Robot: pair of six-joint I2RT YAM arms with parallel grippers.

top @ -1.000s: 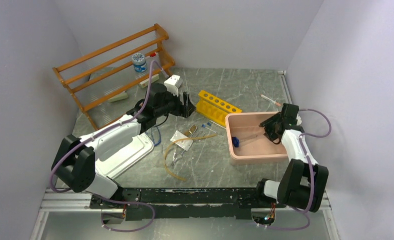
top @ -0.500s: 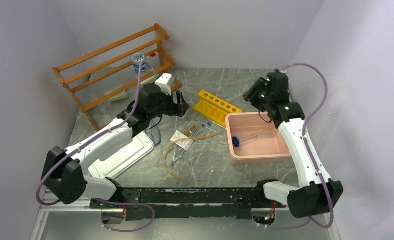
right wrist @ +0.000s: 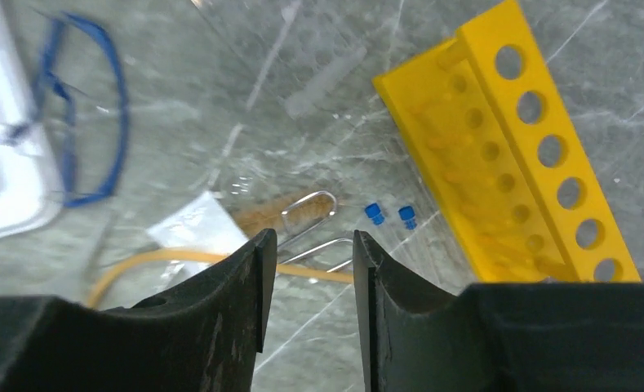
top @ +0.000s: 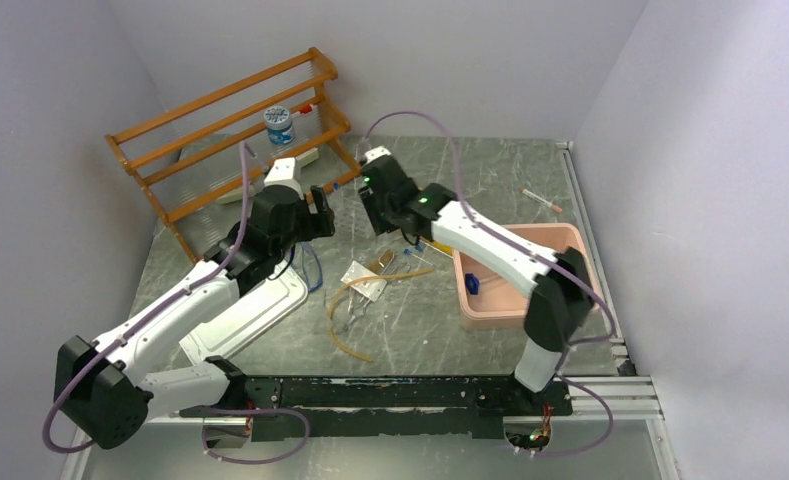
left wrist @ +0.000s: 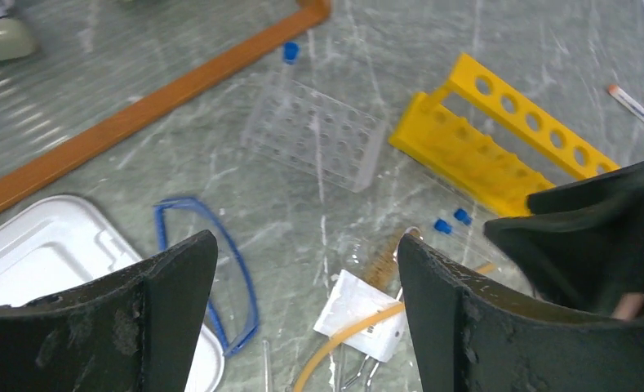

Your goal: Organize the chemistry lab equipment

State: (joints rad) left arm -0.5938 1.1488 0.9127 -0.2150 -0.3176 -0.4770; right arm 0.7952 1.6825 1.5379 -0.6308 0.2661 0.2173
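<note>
The left claw [left wrist: 306,282] hangs spread wide and empty above the grey marbled worktop [left wrist: 302,212], near the middle of the top view. Beside it, the right claw [right wrist: 308,265] shows a narrow gap between its jaws and grips nothing. Under them, at frame centre, lie the tan rubber hose [right wrist: 171,256], the white flat packet [right wrist: 192,224] and two blue-capped clear tubes [right wrist: 374,213], just left of the yellow plastic holed rack [right wrist: 518,163].

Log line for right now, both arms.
left gripper: open, empty, facing clear tube rack | right gripper: open, empty, aimed at tan hose near yellow rack | pink bin: small blue piece inside
</note>
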